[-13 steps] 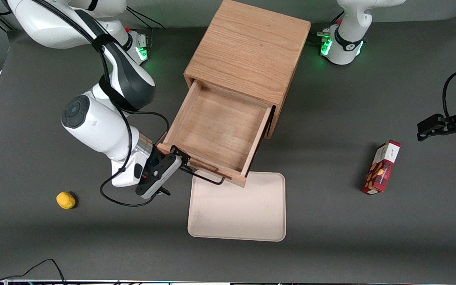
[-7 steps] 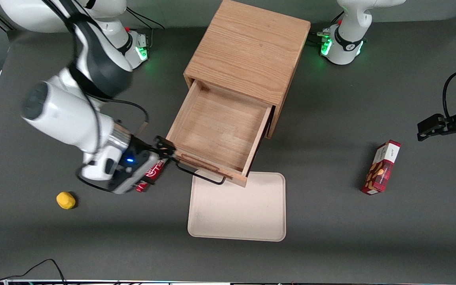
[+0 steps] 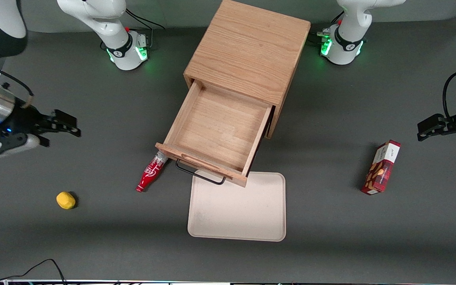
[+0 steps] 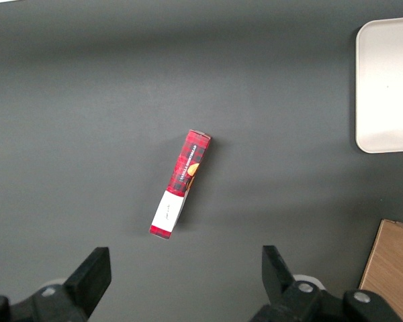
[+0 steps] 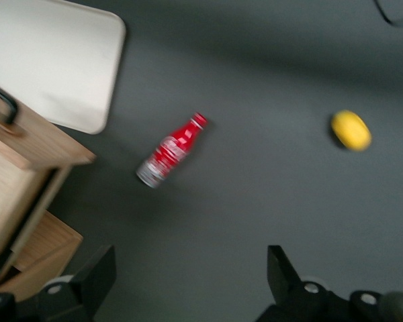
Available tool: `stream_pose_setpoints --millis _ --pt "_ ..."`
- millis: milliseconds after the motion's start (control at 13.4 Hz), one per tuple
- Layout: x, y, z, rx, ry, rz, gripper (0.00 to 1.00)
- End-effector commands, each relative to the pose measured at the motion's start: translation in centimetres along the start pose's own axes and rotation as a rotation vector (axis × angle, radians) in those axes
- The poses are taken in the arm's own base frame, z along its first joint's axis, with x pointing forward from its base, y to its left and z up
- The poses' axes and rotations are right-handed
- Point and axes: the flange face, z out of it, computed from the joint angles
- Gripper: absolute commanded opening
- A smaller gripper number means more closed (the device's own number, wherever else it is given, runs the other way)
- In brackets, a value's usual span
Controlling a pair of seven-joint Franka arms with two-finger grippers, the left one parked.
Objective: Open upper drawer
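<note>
**Upper drawer standing open, gripper off to the side**

The front view is showing the whole cabinet (image 3: 247, 59) and the upper drawer (image 3: 216, 130) pulled well out of it. The right wrist view is catching only a corner of that drawer (image 5: 27, 144) with part of its black pull (image 5: 5, 104), and below it a piece of the lower drawer (image 5: 37, 258), which the front view is not showing. The left wrist view is taking in neither drawer, only a red box (image 4: 180, 184), an edge of the tray (image 4: 386, 84) and a wooden corner.

The drawer is light oak, a square box with a flat front (image 3: 200, 164) and a thin black wire pull (image 3: 200, 174) hanging nearer the camera. Its front is reaching over the farther edge of the cream tray (image 3: 238, 209). Nothing is lying in the drawer, and the tray is bare as well.

The gripper (image 3: 63, 127) is hovering above the table, well apart from the drawer toward the working arm's end, with its fingers (image 5: 87, 278) spread wide and holding nothing.

A red bottle (image 3: 151, 174) is lying on the table just beside the drawer's front corner. A yellow lump (image 3: 65, 200) is sitting farther toward the working arm's end. The red box (image 3: 381, 168) is lying toward the parked arm's end.
</note>
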Motion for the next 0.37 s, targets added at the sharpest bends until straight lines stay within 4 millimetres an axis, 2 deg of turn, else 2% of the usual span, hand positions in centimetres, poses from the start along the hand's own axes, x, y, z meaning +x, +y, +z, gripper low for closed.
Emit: stream_pose_setpoints --millis 0,74,298 --pt "-4.58 0.6 -1.05 -0.05 -0.015 0.078 1.0" --pt "-4.67 0.9 -1.23 -0.051 -0.011 0.112 1.0" --pt "-4.59 0.09 -1.0 -0.053 -0.012 0.288 1.0"
